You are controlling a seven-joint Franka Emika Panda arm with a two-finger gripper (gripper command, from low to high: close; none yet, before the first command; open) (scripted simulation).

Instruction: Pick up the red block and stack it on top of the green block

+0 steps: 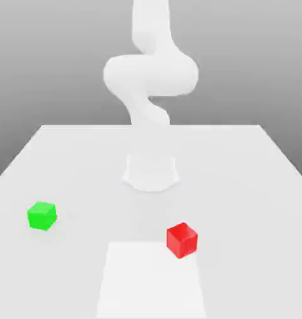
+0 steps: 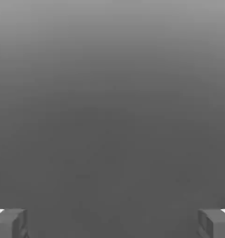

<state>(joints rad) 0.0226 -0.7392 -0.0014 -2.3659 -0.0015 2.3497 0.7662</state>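
The red block [image 1: 181, 240] sits on the white table [image 1: 253, 187], toward the exterior view's right and near the front. The green block [image 1: 42, 215] rests on the same table at the exterior view's left, well apart from the red one. In the hand view, my gripper [image 2: 112, 224] is open, its two grey fingertips [image 2: 9, 223] standing far apart with nothing between them. Beyond the fingers lies plain grey background.
The arm's white base [image 1: 151, 171] stands at the middle of the table behind both blocks, and its links [image 1: 150, 71] coil upward above it. A paler rectangular patch [image 1: 150, 280] lies at the table's near edge, just left of the red block.
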